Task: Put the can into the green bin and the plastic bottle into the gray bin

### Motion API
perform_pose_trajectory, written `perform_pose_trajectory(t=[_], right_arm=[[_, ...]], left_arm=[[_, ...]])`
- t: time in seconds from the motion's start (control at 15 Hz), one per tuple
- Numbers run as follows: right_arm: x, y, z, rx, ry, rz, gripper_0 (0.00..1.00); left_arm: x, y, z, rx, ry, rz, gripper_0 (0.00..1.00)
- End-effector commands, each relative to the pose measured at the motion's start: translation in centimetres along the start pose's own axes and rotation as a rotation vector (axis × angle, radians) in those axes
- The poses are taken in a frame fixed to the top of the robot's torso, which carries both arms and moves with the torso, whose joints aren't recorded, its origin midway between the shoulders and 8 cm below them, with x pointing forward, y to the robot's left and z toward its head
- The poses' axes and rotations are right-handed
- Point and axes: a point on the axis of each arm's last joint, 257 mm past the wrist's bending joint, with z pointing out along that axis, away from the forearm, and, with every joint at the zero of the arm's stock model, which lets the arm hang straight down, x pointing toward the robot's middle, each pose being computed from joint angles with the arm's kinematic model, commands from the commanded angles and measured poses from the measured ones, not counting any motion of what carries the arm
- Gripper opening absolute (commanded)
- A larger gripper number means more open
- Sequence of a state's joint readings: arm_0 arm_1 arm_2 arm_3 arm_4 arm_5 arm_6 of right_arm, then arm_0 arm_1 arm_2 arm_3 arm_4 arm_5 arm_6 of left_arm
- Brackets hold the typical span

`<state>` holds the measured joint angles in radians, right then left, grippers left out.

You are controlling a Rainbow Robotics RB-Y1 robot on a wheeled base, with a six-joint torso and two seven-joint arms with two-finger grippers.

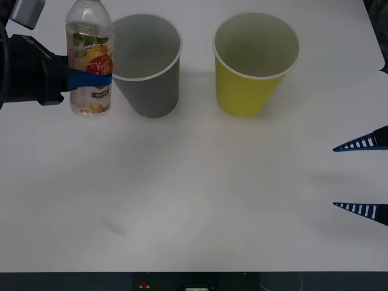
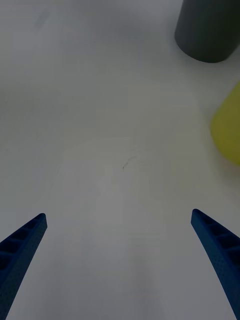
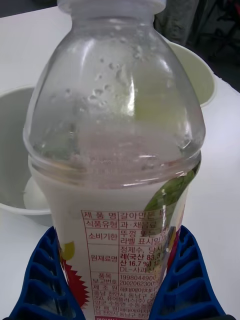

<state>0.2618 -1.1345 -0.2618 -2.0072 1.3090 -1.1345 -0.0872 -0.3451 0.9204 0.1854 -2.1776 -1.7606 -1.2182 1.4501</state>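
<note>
My left gripper (image 1: 90,82) is shut on the plastic bottle (image 1: 90,60), a clear bottle with an orange-red and white label, held upright above the table at the far left. The blue fingers (image 3: 45,280) clamp its label in the left wrist view, around the bottle (image 3: 120,150). The gray bin (image 1: 151,97) stands just right of the bottle, open and upright, with its wall (image 2: 207,30) seen from the right wrist and its inside (image 3: 15,130) behind the bottle. My right gripper (image 1: 334,177) hangs open at the right edge, fingers spread over bare table (image 2: 118,215). The can is out of view.
The green bin (image 1: 248,91), the same size as the gray bin, stands to that bin's right at the back. The white table (image 1: 194,200) stretches bare from the bins to the front edge.
</note>
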Motion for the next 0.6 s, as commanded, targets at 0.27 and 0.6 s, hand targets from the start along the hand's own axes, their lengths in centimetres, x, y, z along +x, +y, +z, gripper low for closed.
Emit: perform_pose_trajectory(t=[0.27, 0.6], right_arm=[[0.0, 0.0, 0.0, 0.0, 0.0, 0.0, 1.0], [0.0, 0.0, 0.0, 0.0, 0.0, 0.0, 1.0]], left_arm=[[-5.0, 3.9, 2.7, 0.0, 0.019, -0.036, 0.0], [-7.5, 6.3, 6.4, -0.025, 0.052, -0.053, 0.0]])
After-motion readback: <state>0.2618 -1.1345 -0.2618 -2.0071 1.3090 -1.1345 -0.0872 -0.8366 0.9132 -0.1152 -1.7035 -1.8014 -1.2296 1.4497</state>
